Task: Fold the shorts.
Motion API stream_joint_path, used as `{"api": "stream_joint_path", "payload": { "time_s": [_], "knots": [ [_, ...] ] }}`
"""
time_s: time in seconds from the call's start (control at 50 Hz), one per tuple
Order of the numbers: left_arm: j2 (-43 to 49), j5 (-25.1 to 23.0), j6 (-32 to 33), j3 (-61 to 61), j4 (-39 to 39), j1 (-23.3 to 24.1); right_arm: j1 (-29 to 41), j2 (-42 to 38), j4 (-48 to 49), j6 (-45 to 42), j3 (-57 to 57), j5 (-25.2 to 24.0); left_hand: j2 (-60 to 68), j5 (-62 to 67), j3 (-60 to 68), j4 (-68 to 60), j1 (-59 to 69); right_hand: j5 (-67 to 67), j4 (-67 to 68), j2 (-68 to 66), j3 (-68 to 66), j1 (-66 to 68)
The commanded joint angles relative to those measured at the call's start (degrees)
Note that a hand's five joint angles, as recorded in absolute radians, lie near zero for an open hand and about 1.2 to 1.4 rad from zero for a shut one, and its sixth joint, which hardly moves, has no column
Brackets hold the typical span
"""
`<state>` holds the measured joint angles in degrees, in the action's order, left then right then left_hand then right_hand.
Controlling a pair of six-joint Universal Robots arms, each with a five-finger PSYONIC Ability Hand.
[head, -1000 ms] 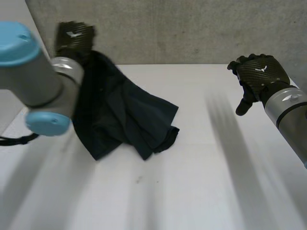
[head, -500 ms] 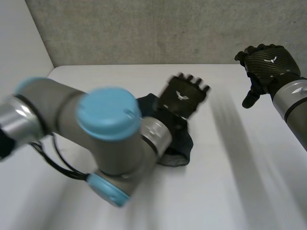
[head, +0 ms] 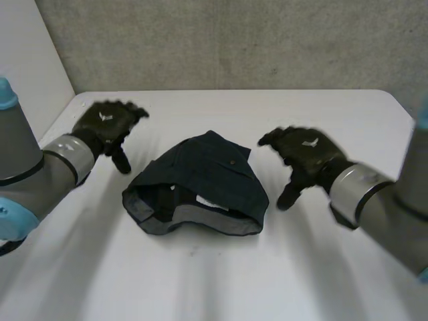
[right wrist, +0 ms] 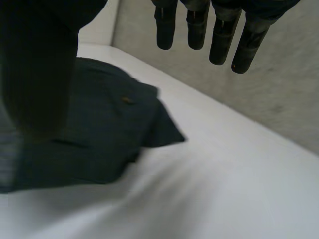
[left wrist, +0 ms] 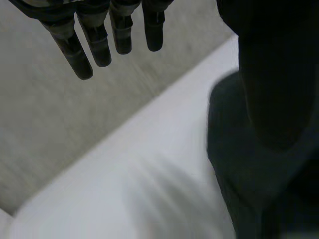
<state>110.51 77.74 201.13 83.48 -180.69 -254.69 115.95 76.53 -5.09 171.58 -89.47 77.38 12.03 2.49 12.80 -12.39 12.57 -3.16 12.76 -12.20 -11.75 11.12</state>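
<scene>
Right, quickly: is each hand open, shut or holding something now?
Left hand: open, holding nothing, beside the shorts.
Right hand: open, holding nothing, apart from the shorts.

White table [head: 301, 267]: I logged one item on it, the dark shorts [head: 200, 184], lying around the middle in a bunched heap. They were not flat. The open band gaped toward my side, with the paler grey inside showing along the near rim. The dark outer cloth domed over it and ran to a point at the far side. A small button sat on the top layer. In my right wrist view one corner lay flat on the table.
</scene>
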Motion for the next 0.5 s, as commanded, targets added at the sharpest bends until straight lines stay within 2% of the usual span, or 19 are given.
{"api": "stream_joint_path", "payload": {
  "time_s": [0.02, 0.1, 0.18, 0.24, 0.26, 0.32, 0.34, 0.36, 0.5],
  "knots": [
    [9.28, -2.51, 0.40, -2.52, 3.33, -1.24, 7.26, -5.41, 9.30, 2.70, -3.25, 2.77, 1.72, 1.26, 0.94, -1.36, 1.17, 3.16, -2.76, 2.20, 1.75, -1.12],
    [13.32, -2.51, 0.40, -4.20, 4.82, -0.81, 9.21, -10.24, 13.52, 2.53, -2.47, 7.51, 5.40, 4.94, 4.63, -5.04, 4.86, 3.16, -2.76, 2.20, 1.75, -1.12],
    [14.30, -2.42, 0.14, -4.55, 5.09, 0.25, 9.30, -14.56, 15.20, 2.09, -0.71, 10.33, 14.48, 14.02, 13.70, -14.12, 13.94, -6.15, 6.55, -7.11, -7.56, 8.19],
    [14.38, -1.90, 0.14, -4.55, 5.09, 1.21, 9.30, -16.41, 14.94, 0.95, 0.70, 11.21, 26.57, 26.11, 25.79, -26.21, 26.03, -29.64, 30.05, -30.61, -31.06, 31.68],
    [14.30, -1.55, 0.14, -4.55, 5.00, 1.48, 9.21, -16.41, 15.37, 0.51, 0.61, 11.39, 38.77, 38.31, 37.99, -38.41, 38.23, -46.37, 46.78, -47.34, -47.79, 48.41],
    [13.68, -0.93, -0.12, -4.64, 4.91, 1.48, 9.03, -15.97, 15.99, 0.33, 0.61, 11.30, 56.50, 56.04, 55.72, -56.14, 55.96, -66.78, 67.18, -67.75, -68.20, 68.82],
    [13.33, -0.41, -0.21, -4.73, 4.83, 1.65, 9.03, -15.53, 16.60, 0.16, 0.61, 11.21, 65.88, 65.42, 65.11, -65.52, 65.34, -66.84, 67.24, -67.80, -68.25, 68.88],
    [12.72, -0.23, -0.30, -4.73, 4.82, 1.74, 8.94, -15.18, 16.95, 0.16, 0.70, 11.21, 67.95, 67.49, 67.18, -67.59, 67.41, -66.84, 67.24, -67.80, -68.25, 68.88],
    [0.69, 0.39, -1.53, -5.60, 3.95, 4.82, 8.86, -7.10, 18.28, -1.86, 1.40, 10.86, 67.97, 67.51, 67.20, -67.61, 67.43, -66.84, 67.24, -67.80, -68.25, 68.88]
  ]
}}
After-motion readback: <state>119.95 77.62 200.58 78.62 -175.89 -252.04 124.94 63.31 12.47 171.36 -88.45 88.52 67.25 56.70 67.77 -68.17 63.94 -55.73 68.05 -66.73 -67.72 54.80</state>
